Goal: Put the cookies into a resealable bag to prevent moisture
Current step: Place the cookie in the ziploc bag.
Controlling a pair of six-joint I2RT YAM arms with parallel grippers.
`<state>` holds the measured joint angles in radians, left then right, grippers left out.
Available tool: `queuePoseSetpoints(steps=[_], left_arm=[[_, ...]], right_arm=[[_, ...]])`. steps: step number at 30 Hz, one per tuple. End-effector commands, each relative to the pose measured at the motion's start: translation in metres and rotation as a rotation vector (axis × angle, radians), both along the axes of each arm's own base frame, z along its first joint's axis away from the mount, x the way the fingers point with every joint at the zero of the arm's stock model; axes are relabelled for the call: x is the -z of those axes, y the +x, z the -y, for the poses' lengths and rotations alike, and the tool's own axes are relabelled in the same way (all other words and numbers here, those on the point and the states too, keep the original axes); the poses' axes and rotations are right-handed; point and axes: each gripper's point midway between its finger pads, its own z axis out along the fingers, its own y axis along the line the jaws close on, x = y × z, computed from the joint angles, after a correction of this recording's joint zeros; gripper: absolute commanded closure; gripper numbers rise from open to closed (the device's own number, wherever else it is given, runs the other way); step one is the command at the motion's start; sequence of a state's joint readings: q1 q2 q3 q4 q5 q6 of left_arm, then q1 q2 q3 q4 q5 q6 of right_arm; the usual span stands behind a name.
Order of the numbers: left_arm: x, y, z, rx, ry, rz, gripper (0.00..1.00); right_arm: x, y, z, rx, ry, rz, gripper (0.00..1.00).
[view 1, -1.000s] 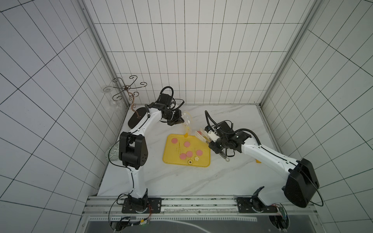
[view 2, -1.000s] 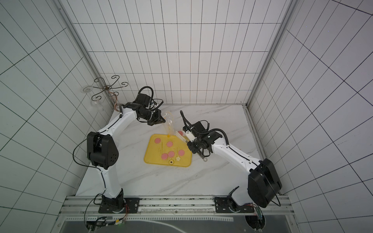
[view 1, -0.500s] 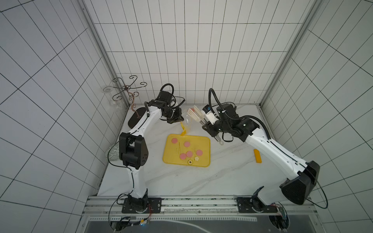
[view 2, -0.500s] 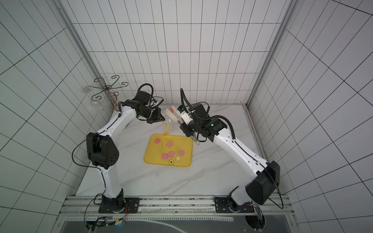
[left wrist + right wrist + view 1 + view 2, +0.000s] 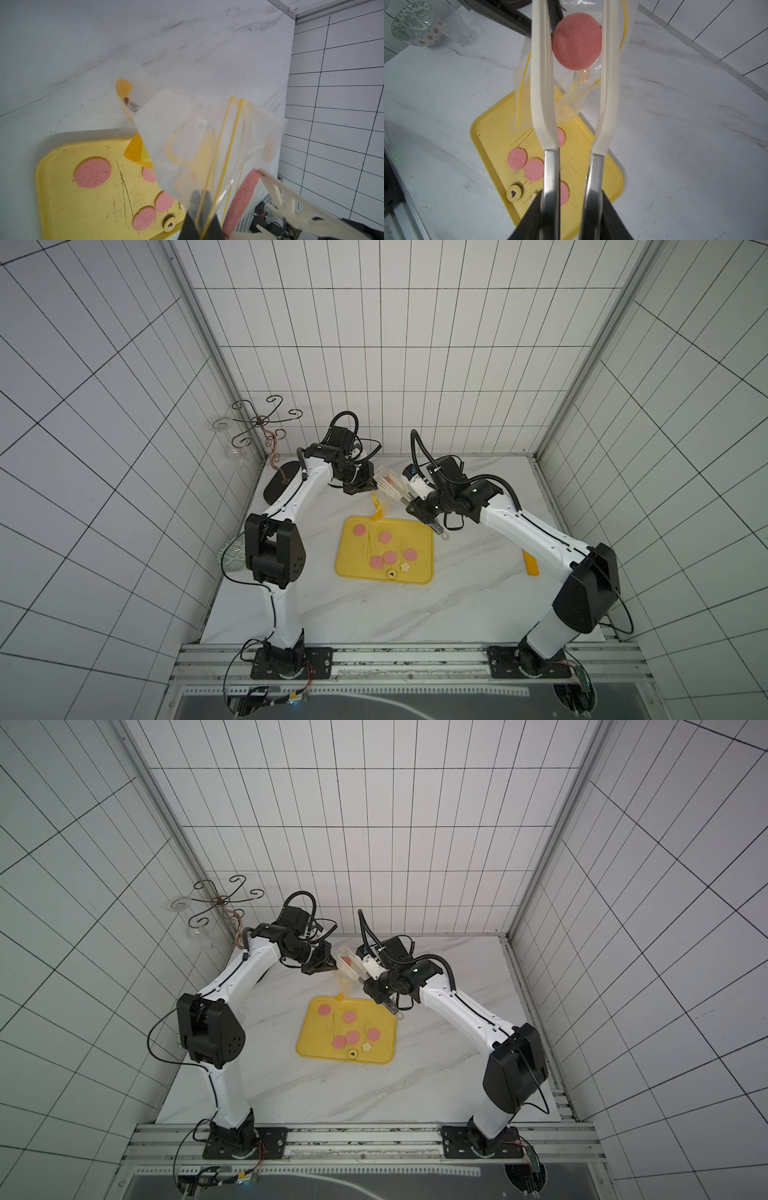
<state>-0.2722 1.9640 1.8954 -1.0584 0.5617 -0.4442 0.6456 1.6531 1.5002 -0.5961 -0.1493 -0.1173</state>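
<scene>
Plainly, the left gripper [image 5: 200, 202] was pressed together on the top edge of the resealable bag [image 5: 187, 133], right at its yellow zip lines, low in the middle of the left wrist frame. The bag hung in the air from that pinch, with its mouth gaping toward the right arm. Its yellow printed corner drooped to the far rim of the tray [image 5: 419, 531]; whether it touched the rim could not be told. In both top views the bag sat close to the centre of the frame, between the two wrists.

The right gripper [image 5: 572, 207] was clamped on the metal arms of a pair of tongs [image 5: 542, 83] at the bottom of the right wrist frame. The tongs' white blades ran up that frame, standing apart, to the bag's mouth. Between their tips, at the top centre, sat the held cookie [image 5: 576, 40], pink and face-on. Its rim lay against the left-hand blade, but contact with the other blade was too close to judge.

Five pink cookies [image 5: 385, 536] lay flat on the tray, below the centre of a top view. Two lay toward the tray's upper left and three clustered lower down, two of those touching. The flower-shaped piece [image 5: 405, 567] and the dark-centred round [image 5: 390, 573] lay just beside each other near the tray's lower edge. The tray rested on the white marble table [image 5: 478, 605].
</scene>
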Motion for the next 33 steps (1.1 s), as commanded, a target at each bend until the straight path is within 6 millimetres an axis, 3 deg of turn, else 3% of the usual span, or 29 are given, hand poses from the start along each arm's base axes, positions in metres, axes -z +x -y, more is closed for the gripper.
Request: queuePoseSetpoints(steps=[1,6,17,23,28,33], left_arm=[[-0.015,-0.001,0.002,0.018,-0.017,0.036,1.00],[-0.015,-0.002,0.002,0.021,-0.026,0.032,1.00],[-0.013,0.005,0.003,0.012,-0.037,0.034,1.00],[-0.012,0.007,0.003,0.009,-0.036,0.034,1.00],[-0.004,0.013,-0.010,-0.024,0.026,0.037,1.00],[-0.005,0.025,-0.029,-0.079,0.078,0.057,1.00]], right_arm=[[-0.037,0.013,-0.008,-0.020,0.071,0.082,0.59],[-0.037,0.014,-0.009,-0.025,0.089,0.077,0.54],[-0.067,0.011,-0.001,-0.008,0.161,0.118,0.46],[-0.075,0.008,0.008,0.013,0.187,0.122,0.47],[-0.088,-0.008,0.033,0.035,0.184,0.150,0.47],[-0.059,-0.036,0.070,0.059,0.075,0.130,0.45]])
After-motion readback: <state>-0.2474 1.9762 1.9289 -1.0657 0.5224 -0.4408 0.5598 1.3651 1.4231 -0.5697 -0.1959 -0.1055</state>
